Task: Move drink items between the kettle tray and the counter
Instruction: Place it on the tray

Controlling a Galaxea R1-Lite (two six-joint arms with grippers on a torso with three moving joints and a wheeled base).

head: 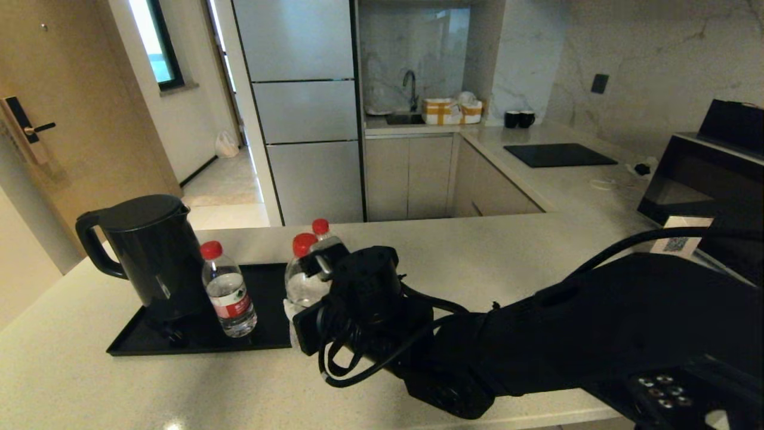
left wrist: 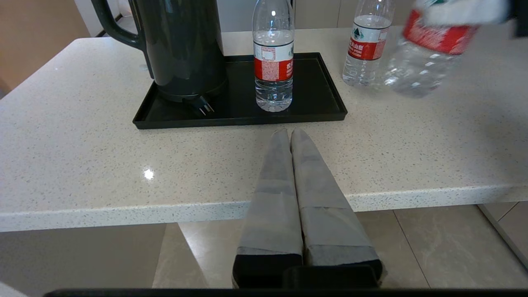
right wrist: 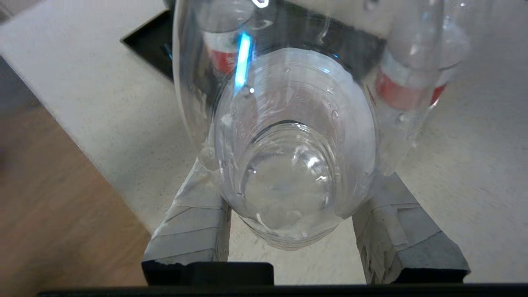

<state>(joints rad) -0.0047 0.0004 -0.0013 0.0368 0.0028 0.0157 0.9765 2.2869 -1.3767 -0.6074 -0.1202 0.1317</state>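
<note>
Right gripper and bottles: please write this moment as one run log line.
right gripper: shut on bottle, lifted above counter | left gripper: shut, parked | tray: kettle, second bottle | third bottle: on counter

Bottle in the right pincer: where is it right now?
Head view: the held bottle is tilted in the right pincer, off the counter, beside the kettle tray's right edge, just before another bottle.

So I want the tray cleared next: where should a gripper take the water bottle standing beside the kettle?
Probably around the labelled middle of the bottle, coming level from the counter's front edge. It stands upright on the tray with the kettle close on one side, so the front is open and the straight walls suit flat fingers.
</note>
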